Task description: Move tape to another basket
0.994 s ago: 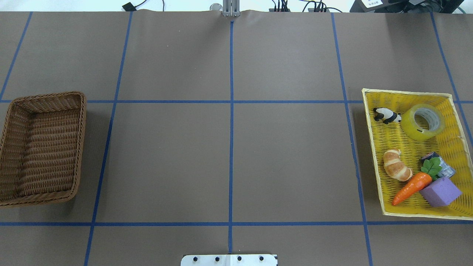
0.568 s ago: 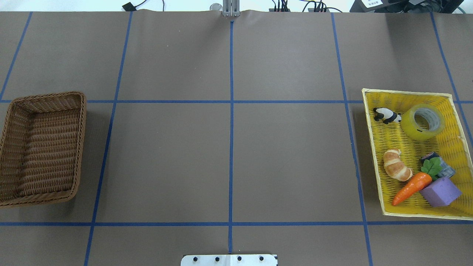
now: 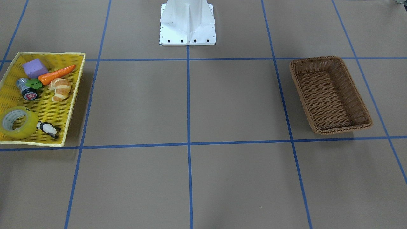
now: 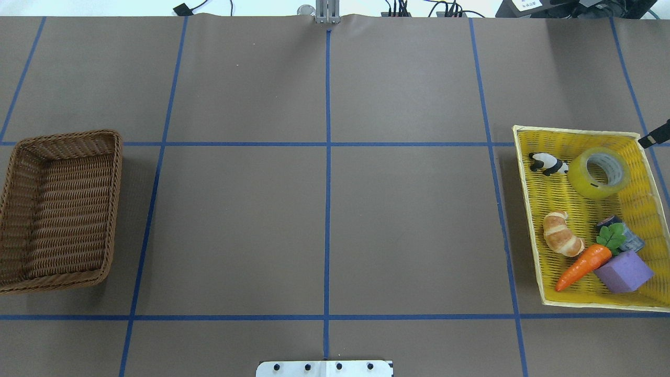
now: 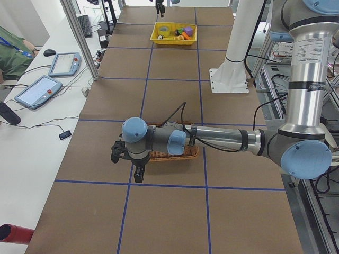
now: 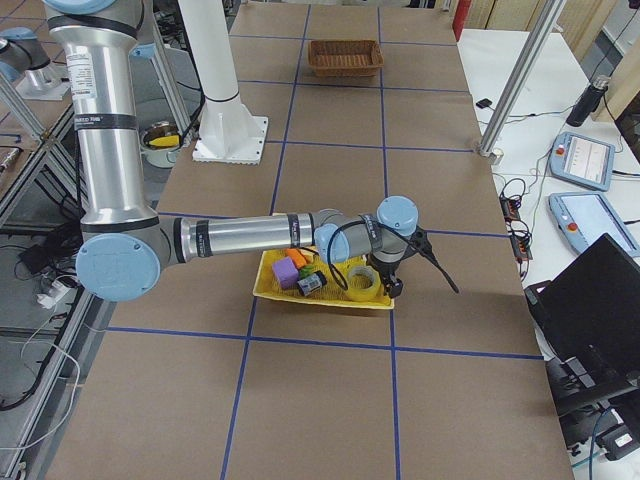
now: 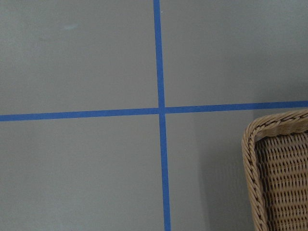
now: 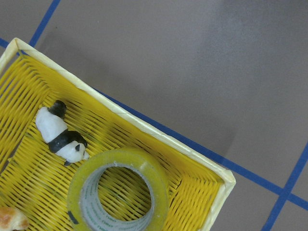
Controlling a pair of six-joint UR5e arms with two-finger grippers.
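Note:
The tape [image 4: 599, 173], a yellow-green roll, lies flat in the far right corner of the yellow mesh tray [image 4: 526, 209]. It also shows in the right wrist view [image 8: 118, 192] and the front view [image 3: 17, 122]. The brown wicker basket [image 4: 112, 209] stands empty at the left; a corner shows in the left wrist view [image 7: 276, 168]. My right gripper [image 6: 393, 288] hangs above the tape's end of the tray. My left gripper [image 5: 139, 176] hangs beside the basket [image 5: 175, 155]. I cannot tell whether either is open or shut.
The tray also holds a toy panda [image 4: 547, 164], a croissant [image 4: 562, 234], a carrot [image 4: 583, 266], a purple block [image 4: 625, 271] and a silver cylinder [image 4: 631, 238]. A black tip [image 4: 657, 137] pokes in at the overhead view's right edge. The robot base [image 3: 187, 24] stands at the table's near middle.
A black tip of the right arm has come into the overhead view at the right edge, next to the tray's far corner. The tape and the other things have not moved.

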